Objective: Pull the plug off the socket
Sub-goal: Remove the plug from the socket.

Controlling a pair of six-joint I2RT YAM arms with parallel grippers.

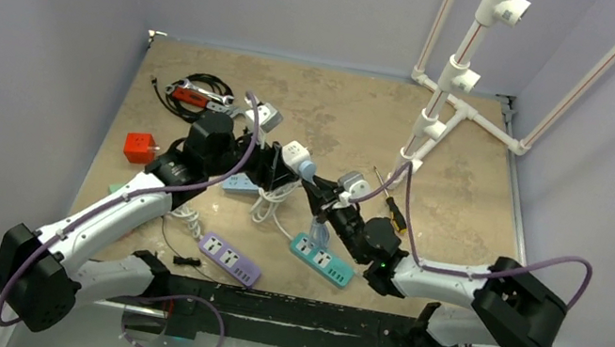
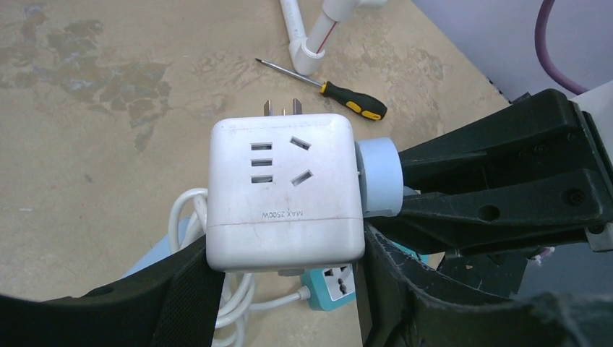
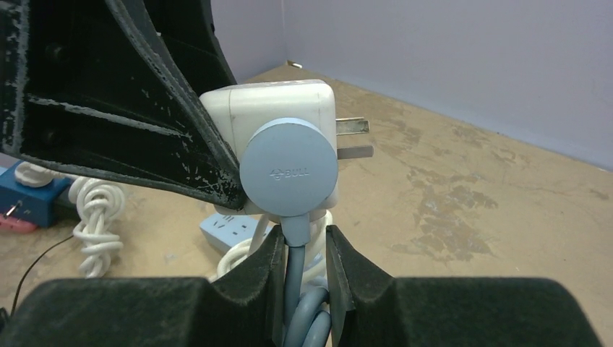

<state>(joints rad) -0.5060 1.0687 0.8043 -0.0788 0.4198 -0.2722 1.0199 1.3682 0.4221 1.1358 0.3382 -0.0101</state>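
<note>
Plug [image 3: 289, 173] sits in the white cube socket [image 2: 282, 191], up off the desk [image 1: 470, 202]. Left tool [image 2: 285, 280] grips the socket's sides, right tool's [image 3: 302, 260] pinched tight on the cord [image 3: 303, 318].

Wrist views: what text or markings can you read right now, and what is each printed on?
"MAX 2500W": on the white socket cube, upside down in the left wrist view.
"BULL": on the round face of the blue plug; the small mark before it is unreadable.
Teal power strip and purple power strip: any print is too small to read.
</note>
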